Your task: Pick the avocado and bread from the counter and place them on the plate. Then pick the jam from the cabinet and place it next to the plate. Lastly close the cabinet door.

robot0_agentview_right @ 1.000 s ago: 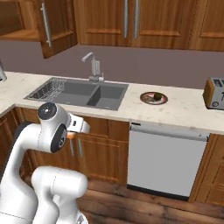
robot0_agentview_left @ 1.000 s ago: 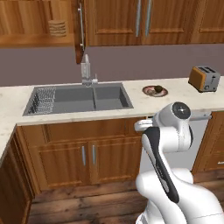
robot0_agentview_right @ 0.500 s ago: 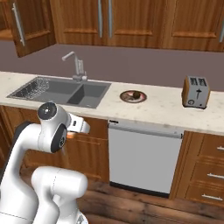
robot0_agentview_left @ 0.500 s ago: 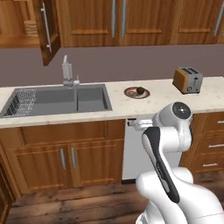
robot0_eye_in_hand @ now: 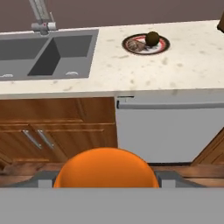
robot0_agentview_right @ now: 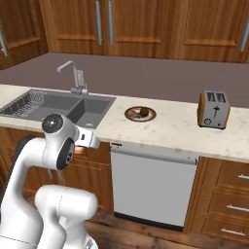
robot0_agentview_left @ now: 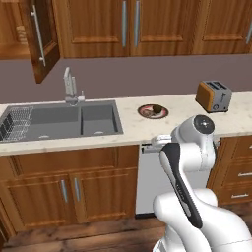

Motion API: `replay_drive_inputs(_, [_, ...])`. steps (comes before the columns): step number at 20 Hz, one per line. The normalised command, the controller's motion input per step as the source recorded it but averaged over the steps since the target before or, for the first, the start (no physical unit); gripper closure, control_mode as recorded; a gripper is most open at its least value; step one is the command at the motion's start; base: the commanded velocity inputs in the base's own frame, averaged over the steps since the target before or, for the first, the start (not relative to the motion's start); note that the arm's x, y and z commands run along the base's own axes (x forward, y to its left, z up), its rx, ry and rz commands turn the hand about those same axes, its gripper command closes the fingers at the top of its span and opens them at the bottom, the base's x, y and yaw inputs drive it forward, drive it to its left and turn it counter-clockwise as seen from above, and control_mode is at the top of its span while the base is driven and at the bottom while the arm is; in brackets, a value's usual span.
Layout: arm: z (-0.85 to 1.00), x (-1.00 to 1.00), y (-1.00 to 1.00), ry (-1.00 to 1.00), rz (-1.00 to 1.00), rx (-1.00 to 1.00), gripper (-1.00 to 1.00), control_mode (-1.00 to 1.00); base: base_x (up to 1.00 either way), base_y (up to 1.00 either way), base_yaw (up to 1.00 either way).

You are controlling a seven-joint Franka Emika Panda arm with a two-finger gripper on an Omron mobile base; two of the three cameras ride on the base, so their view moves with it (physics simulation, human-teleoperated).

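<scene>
Claw [robot0_eye_in_hand: 106, 179] clenched on the jam [robot0_eye_in_hand: 105, 167], low in front of the table [robot0_eye_in_hand: 192, 61].
The jam shows as an orange rounded body wedged between the two fingertips, right up against the claw. Ahead of the claw and a little to its right, on the table, sits the plate [robot0_eye_in_hand: 162, 45], with the avocado [robot0_eye_in_hand: 152, 38] and the bread [robot0_eye_in_hand: 136, 45] on it. The jam looks rigid and smooth, likely slippery and moderately heavy, so a firm squeeze across its widest part suits it; set it down gently beside the plate. Far off up and to the left, the cabinet door [robot0_agentview_left: 42, 39] hangs open.
</scene>
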Motion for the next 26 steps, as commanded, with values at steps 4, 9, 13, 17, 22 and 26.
replay_drive_inputs(4, [0.0,0.0,0.0,0.0,0.0,0.0,1.0,1.0,0.46,-0.33,0.0])
replay_drive_inputs(9, [0.0,0.0,0.0,0.0,0.0,0.0,1.0,1.0,0.33,-0.43,0.0])
replay_drive_inputs(13, [0.0,0.0,0.0,0.0,0.0,0.0,1.0,1.0,0.24,-0.45,0.0])
replay_drive_inputs(17, [0.0,0.0,0.0,0.0,0.0,0.0,1.0,1.0,0.32,-0.35,0.0])
replay_drive_inputs(22, [0.0,0.0,0.0,0.0,0.0,0.0,1.0,1.0,0.37,-0.22,0.0])
replay_drive_inputs(26, [0.0,0.0,0.0,0.0,0.0,0.0,1.0,1.0,0.41,-0.14,0.0])
